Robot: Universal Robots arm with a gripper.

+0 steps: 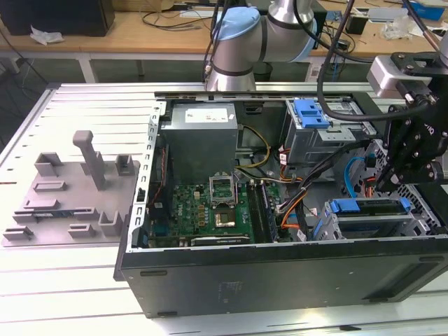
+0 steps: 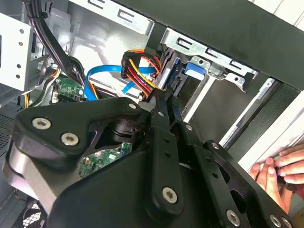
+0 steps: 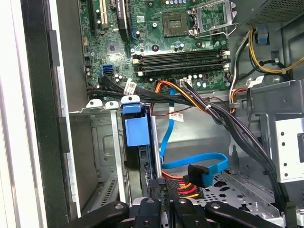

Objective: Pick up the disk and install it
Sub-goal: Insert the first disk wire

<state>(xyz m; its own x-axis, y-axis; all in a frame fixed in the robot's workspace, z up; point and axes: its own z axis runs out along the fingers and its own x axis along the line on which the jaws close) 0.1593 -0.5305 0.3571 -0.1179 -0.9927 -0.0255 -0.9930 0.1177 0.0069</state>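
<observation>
Open black steel computer case (image 1: 280, 273) on a ribbed metal table (image 1: 70, 280); disk seated in its drive cage.
The grey, blue-capped arm (image 1: 245, 42) reaches over the case. The disk (image 1: 367, 206), in a smooth blue plastic frame, sits in the perforated steel cage. The black gripper (image 2: 164, 97) points in just beside it, its thin fingers nearly closed.

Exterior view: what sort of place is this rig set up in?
Probably an electronics or robotics lab: an open computer case sits on a slotted metal table, a grey fixture plate lies beside it, and wooden benches with cables stand behind.
</observation>
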